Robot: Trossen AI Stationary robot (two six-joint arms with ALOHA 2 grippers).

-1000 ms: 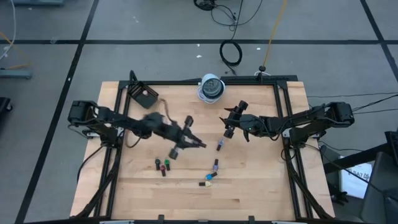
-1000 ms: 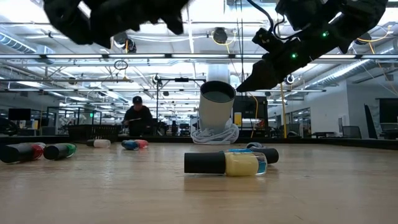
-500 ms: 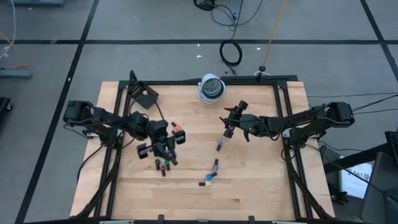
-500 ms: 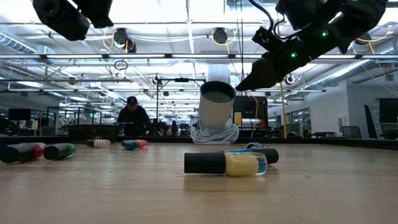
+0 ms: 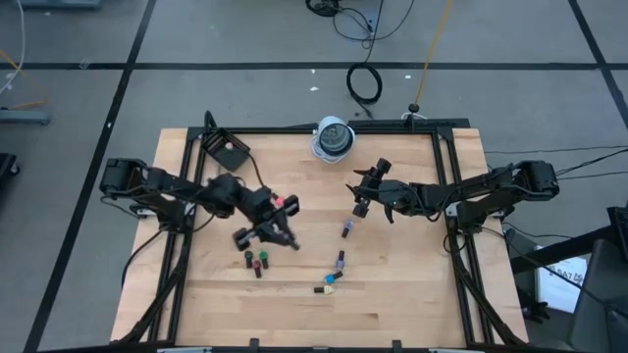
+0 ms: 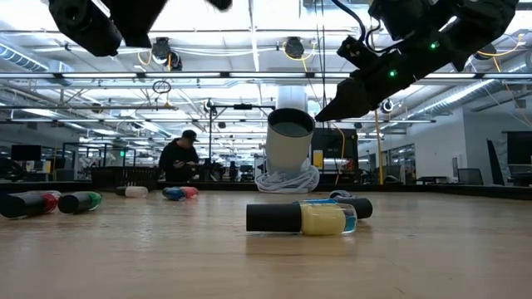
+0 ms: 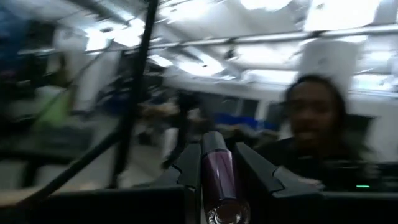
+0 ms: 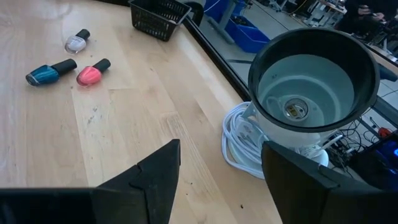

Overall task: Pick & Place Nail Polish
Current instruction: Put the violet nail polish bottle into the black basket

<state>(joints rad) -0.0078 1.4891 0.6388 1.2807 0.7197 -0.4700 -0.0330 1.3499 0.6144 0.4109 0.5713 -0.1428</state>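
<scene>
Overhead, table-level, 2 wrist cams.

You had: pale wood table; teal bottle, pink bottle and clear bottle, each black-capped; dark purple bottle between black fingers; yellow bottle, black cap; white lamp, black rim, white cord; black mesh basket.
</scene>
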